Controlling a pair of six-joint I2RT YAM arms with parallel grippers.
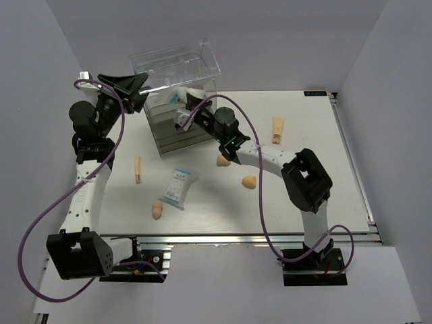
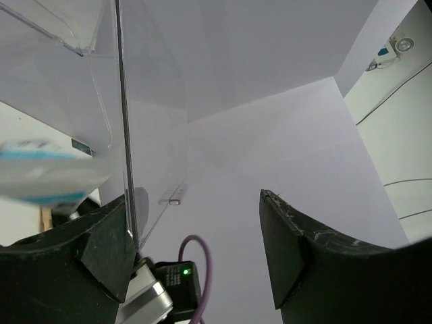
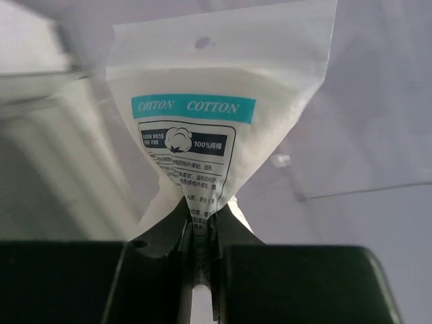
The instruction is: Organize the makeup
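Overhead plus close wrist views; shared packet (image 3: pixel 196 135)

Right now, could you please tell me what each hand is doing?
Left hand: open.
Right hand: closed on the white-and-blue flat plastic packet.

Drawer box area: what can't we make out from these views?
- Right wrist: lower print on the cotton packet, crumpled into the right claw, too small to read.
- Top view: drawer box interior, covered by that claw and the packet.
- Left wrist: packet blurred, cut off by the left edge; whether the left claw touches the box wall, unclear.
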